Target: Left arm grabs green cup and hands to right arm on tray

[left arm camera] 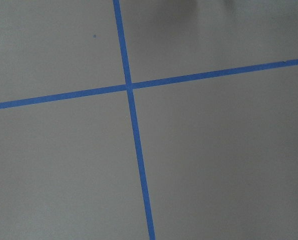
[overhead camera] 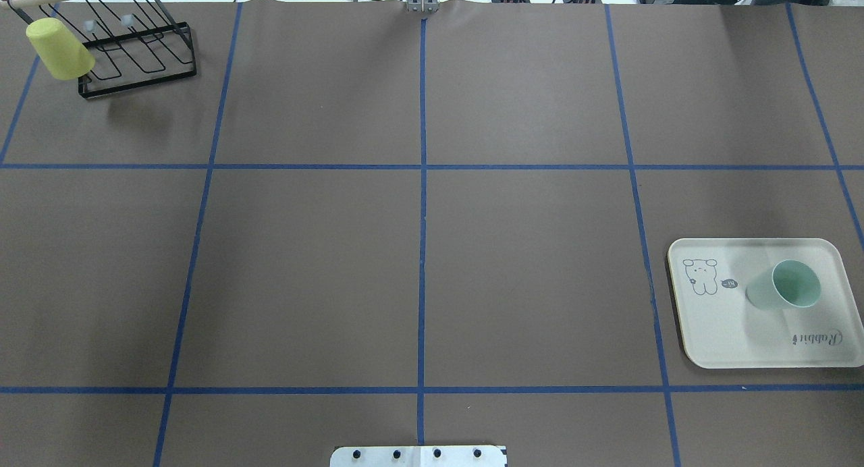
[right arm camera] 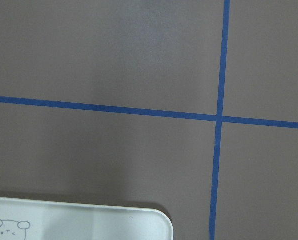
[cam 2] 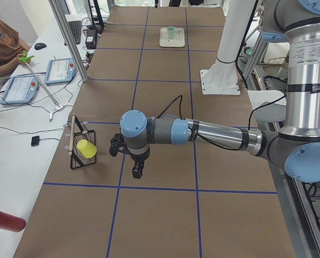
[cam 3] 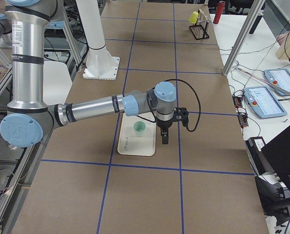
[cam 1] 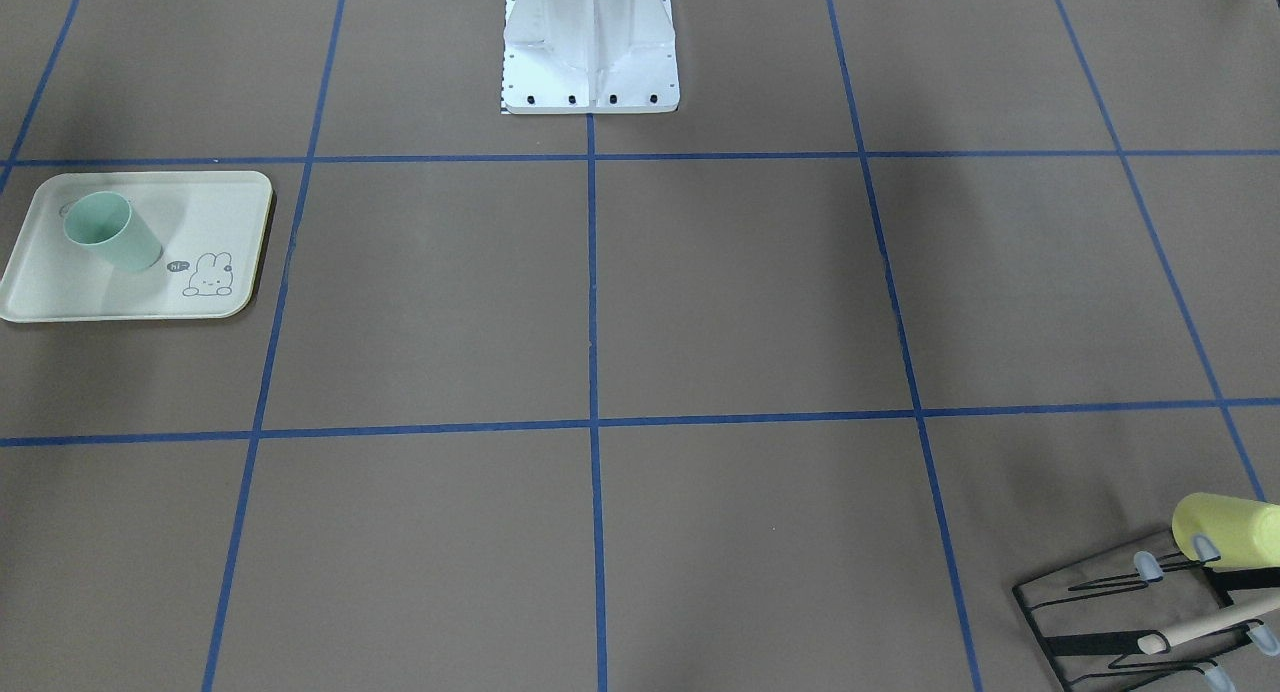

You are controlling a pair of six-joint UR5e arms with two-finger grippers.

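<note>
The pale green cup (overhead camera: 786, 288) stands upright, mouth up, on the cream rabbit tray (overhead camera: 729, 339) at the table's right side. It also shows in the front view (cam 1: 110, 232) and the right side view (cam 3: 139, 128). Neither arm appears in the overhead or front views. The left gripper (cam 2: 137, 172) hangs above the table near the black rack, far from the cup. The right gripper (cam 3: 164, 140) hangs just beside the tray's outer edge (cam 3: 135, 146), apart from the cup. I cannot tell whether either gripper is open or shut. The right wrist view shows a tray corner (right arm camera: 88, 222).
A black wire rack (overhead camera: 135, 48) with a yellow cup (overhead camera: 59, 48) hung on it stands at the far left corner. The white robot base (cam 1: 590, 52) sits mid-table at the robot's edge. An operator (cam 2: 1, 43) and tablets are beside the table.
</note>
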